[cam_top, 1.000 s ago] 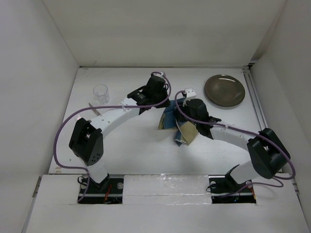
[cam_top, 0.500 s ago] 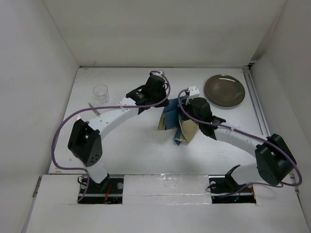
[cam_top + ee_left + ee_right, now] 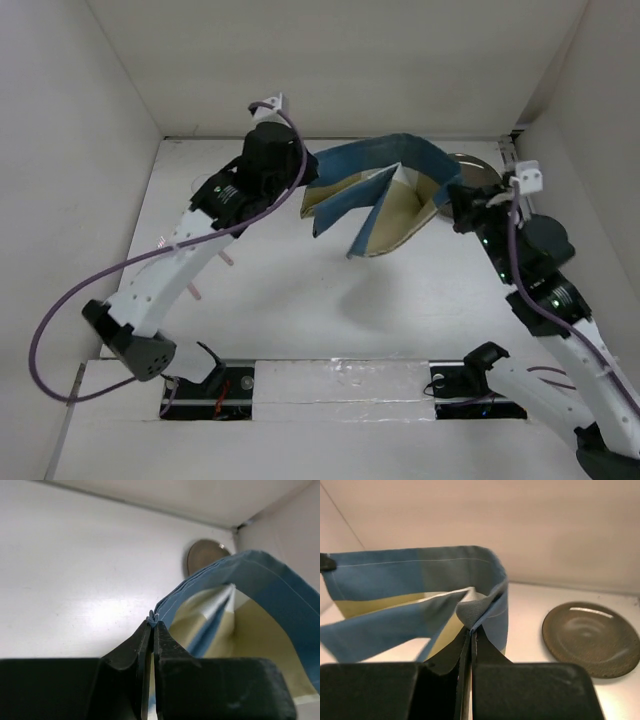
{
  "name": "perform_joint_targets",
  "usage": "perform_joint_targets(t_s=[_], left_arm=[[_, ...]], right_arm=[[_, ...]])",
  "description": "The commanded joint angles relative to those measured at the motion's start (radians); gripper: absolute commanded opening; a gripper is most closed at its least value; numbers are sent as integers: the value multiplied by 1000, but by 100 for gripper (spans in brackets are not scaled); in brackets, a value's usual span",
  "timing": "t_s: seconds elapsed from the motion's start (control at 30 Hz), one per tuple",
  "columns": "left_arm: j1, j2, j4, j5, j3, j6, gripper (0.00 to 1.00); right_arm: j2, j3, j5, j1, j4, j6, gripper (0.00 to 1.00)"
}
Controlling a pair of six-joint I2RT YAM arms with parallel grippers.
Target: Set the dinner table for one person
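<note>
Both arms are holding a blue-and-tan placemat [image 3: 385, 205] up in the upper middle of the overhead frame. It is sagging between them in loose folds, its tan side showing underneath. It is hanging clear of the white worktop [image 3: 300, 290], which is filling the centre of that view and carrying a faint shadow below the cloth.

The left pincer [image 3: 152, 622] is sitting at the upper left of the overhead frame. In its own camera its two fingers are pressing together on a blue corner of the placemat at the lower centre of the picture.

The right pincer [image 3: 470, 630] is sitting at the upper right of the overhead frame. In its own camera it is likewise clamping a bunched blue edge of the placemat at the lower centre, with the cloth stretching off to the left.

A dark round plate [image 3: 590, 640] is lying flat on the worktop, at the lower right of the right wrist picture. In the overhead frame it is mostly hiding behind the cloth and the right arm.
</note>
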Motion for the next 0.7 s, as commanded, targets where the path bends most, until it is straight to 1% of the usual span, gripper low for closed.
perform_joint_targets(t_s=[0.0,0.07,0.1,0.13,0.23,0.27,0.37,0.53,0.67], left_arm=[[6,-117,-41,-129,43,12,0],[6,-164,-55,-181,43,23,0],[6,-174,-64,-230,43,23,0],[6,-174,-82,-245,43,23,0],[6,-195,-93,-255,55,32,0],[6,-204,-93,-255,55,32,0],[6,-230,-102,-246,46,32,0],[6,-305,-113,-245,15,23,0],[6,-325,-113,-245,-6,14,0]], right_arm=[[-91,46,-4,-1,-78,-59,0],[-114,61,-27,-1,-101,-79,0],[-114,61,-43,-1,-112,-99,0],[-114,74,-69,-1,-121,-108,0],[-114,74,-150,-1,-121,-146,0],[-123,74,-208,-1,-112,-147,0],[-134,65,-279,-1,-85,-173,0],[-174,54,-279,-1,-54,-173,0],[-188,45,-251,-1,-11,-163,0]])
